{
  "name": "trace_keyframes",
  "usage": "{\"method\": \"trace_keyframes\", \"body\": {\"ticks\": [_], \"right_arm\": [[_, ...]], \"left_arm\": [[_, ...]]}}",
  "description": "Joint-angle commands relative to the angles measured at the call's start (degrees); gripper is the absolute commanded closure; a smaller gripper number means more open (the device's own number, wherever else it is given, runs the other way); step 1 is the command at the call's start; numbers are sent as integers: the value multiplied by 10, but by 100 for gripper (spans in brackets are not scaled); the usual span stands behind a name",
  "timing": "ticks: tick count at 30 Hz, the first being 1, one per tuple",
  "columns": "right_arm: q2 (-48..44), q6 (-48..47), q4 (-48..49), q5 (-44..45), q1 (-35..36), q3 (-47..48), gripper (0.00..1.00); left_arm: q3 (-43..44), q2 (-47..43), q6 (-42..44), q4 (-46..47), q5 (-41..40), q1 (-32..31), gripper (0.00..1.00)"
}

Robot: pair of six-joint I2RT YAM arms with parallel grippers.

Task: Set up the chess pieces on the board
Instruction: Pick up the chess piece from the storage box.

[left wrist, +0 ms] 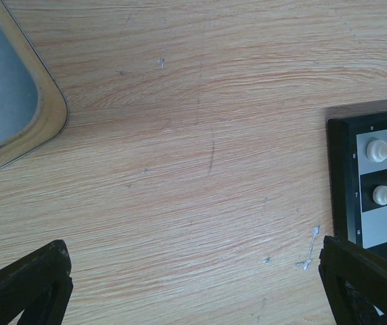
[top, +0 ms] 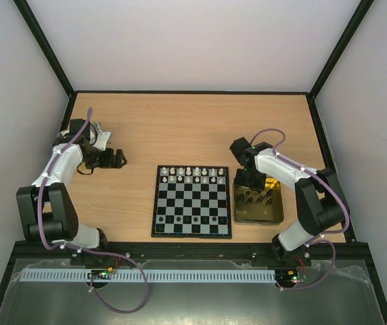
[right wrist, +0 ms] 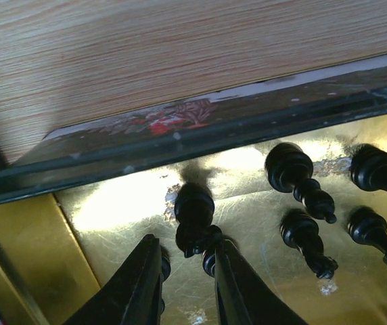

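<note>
Your left jaws hang spread wide over the desk, between the silver lid and the board, holding nothing; they look parked there to leave the right arm room. On the board, white pieces fill the two far rows, and the near side has some black ones. Your right jaws are down inside the gold tin, where the black pieces stand upright. They stand narrow, part open at one black piece, not yet gripping it, its body jutting ahead of the tips
</note>
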Motion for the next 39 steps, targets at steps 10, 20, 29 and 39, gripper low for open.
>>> {"method": "trace_keyframes", "body": {"ticks": [10,20,29,39], "right_arm": [[30,-17,31,13,-17,-14,80],[24,-16,26,17,-19,-15,93],[16,-13,18,28,-21,-8,93],[27,-16,10,30,-24,11,93]], "left_arm": [[11,8,5,-15,9,-3,1],[12,11,4,-13,9,-3,1],[11,14,5,-13,10,-3,1],[10,16,7,-13,10,-3,1]]}}
